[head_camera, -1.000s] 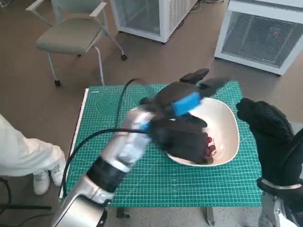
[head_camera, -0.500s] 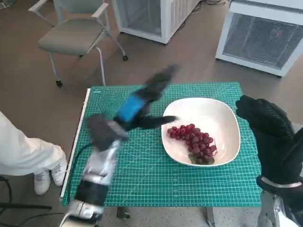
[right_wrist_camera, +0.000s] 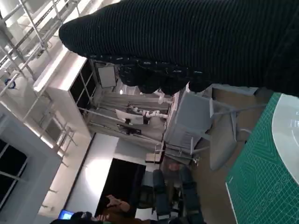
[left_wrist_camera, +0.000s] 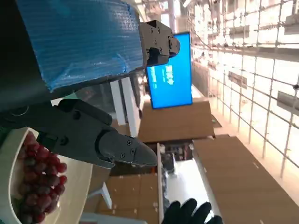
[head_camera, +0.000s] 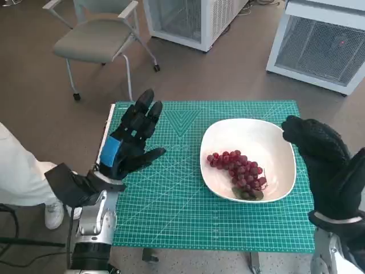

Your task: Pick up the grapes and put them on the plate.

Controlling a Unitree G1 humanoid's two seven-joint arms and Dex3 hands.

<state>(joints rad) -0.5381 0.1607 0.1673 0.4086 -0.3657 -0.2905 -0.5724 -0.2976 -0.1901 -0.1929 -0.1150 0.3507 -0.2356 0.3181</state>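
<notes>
A bunch of red grapes (head_camera: 238,170) lies in the white plate (head_camera: 268,137) on the right half of the green mat; the grapes (left_wrist_camera: 36,179) and the plate's rim (left_wrist_camera: 74,186) also show in the left wrist view. My left hand (head_camera: 130,141) is raised over the mat's left side, fingers spread, holding nothing, well clear of the plate. My right hand (head_camera: 320,157) in its black glove stands upright at the plate's right edge, empty; its glove (right_wrist_camera: 196,42) covers the top of the right wrist view.
The green cutting mat (head_camera: 182,211) covers the small table. A grey chair (head_camera: 97,40) stands behind the table on the left, white cabinets (head_camera: 319,45) behind on the right. A person's white trouser leg and shoe (head_camera: 23,182) are beside the table's left edge.
My left hand has let go of the grapes on the plate and drawn back left across the mat, now open and raised. The right hand has stayed put.
</notes>
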